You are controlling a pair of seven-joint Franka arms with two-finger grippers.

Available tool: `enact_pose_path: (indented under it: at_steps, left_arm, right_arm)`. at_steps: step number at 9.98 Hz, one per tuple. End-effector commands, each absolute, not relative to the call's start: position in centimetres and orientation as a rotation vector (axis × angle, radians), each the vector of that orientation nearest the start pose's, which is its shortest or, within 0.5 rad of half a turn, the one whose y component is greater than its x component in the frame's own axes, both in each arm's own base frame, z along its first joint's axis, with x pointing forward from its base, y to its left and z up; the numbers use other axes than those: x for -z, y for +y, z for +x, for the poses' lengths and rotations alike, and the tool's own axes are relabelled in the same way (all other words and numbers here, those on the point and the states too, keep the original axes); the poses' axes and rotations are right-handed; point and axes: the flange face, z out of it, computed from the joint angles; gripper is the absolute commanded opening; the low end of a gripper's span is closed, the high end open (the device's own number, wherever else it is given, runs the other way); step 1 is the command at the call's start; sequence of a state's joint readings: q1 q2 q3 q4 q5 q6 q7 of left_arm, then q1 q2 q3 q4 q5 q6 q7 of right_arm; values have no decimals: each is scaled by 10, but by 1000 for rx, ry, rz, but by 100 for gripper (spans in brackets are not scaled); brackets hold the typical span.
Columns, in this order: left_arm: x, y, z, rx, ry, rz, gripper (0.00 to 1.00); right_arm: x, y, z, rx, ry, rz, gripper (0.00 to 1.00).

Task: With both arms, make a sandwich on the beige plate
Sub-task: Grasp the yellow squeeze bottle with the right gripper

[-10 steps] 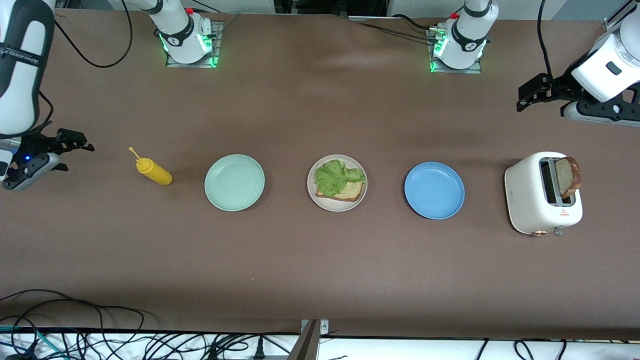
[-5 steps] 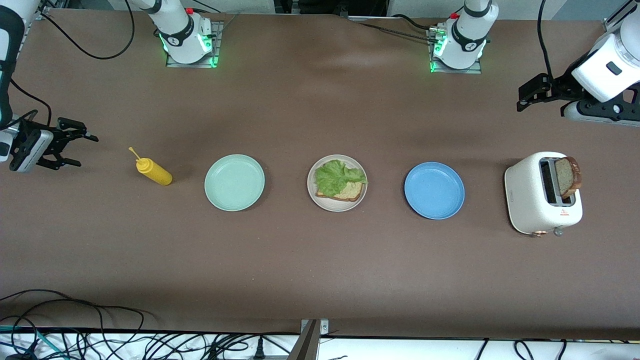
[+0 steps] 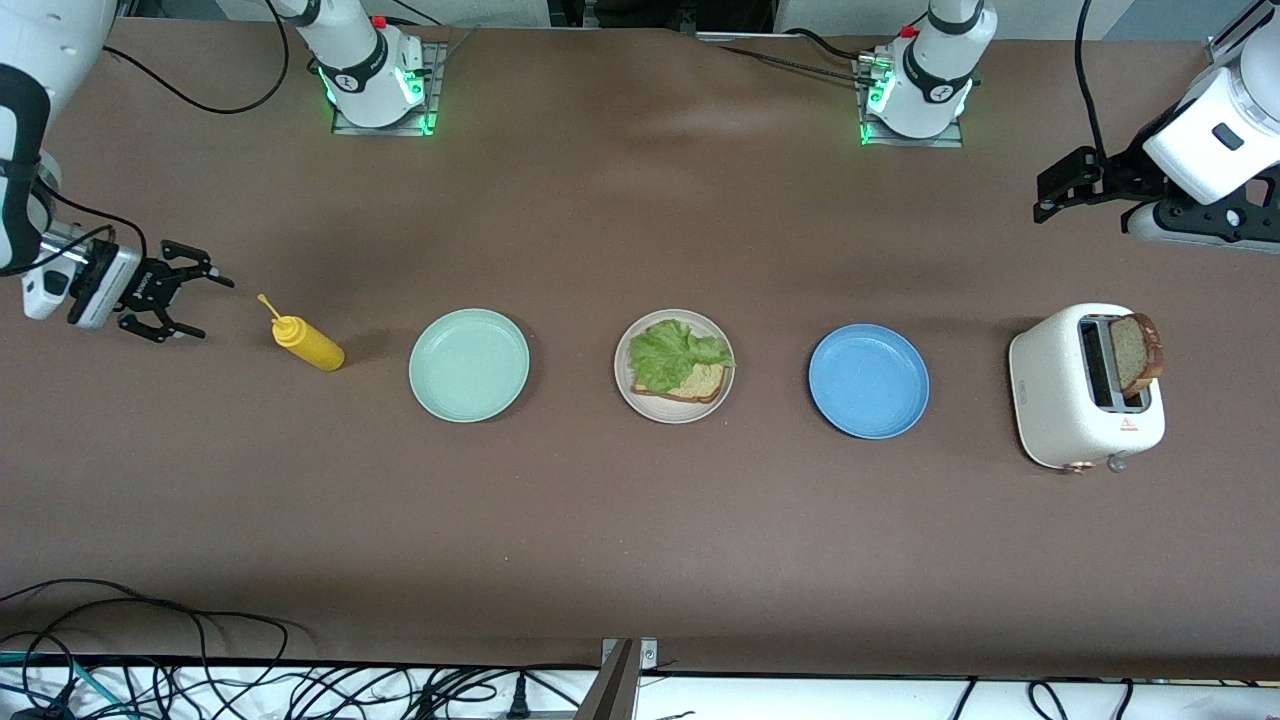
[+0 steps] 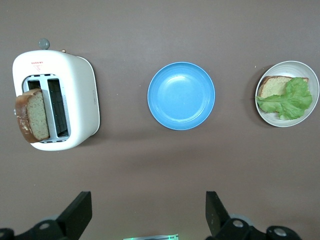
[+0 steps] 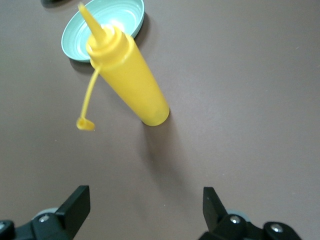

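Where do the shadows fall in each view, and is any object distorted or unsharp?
Front view: lighting even, soft shadow beside the yellow bottle toward the mint-green plate. Right wrist view: bottle looks stretched, its dangling cap slightly blurred. Left wrist view: toaster and blue plate sharp, with thin shadows.

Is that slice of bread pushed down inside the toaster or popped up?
Popped up. The bread slice stands well above the toaster top, most of it showing, only its lower edge in one slot; the other slot is empty.
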State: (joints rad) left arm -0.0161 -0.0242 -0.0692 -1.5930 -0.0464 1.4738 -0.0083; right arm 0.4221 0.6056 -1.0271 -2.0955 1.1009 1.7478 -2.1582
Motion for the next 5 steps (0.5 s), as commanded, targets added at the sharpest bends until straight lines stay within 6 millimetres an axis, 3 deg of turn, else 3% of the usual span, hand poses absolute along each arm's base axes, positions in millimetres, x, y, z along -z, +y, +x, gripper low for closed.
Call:
enact_pose_path:
  at_steps: [1, 3, 5]
  left_arm:
    - [-625, -50, 532, -146, 130, -3171, 100]
    - [-625, -50, 532, -146, 130, -3171, 100]
    - [-625, -50, 532, -146, 130, -3171, 100]
  right_arm:
    - [-191, -238, 474, 603, -1174, -2190, 100]
    - [-169, -230, 477, 676, -1204, -2116, 100]
    - [-163, -221, 482, 732, -1224, -2067, 100]
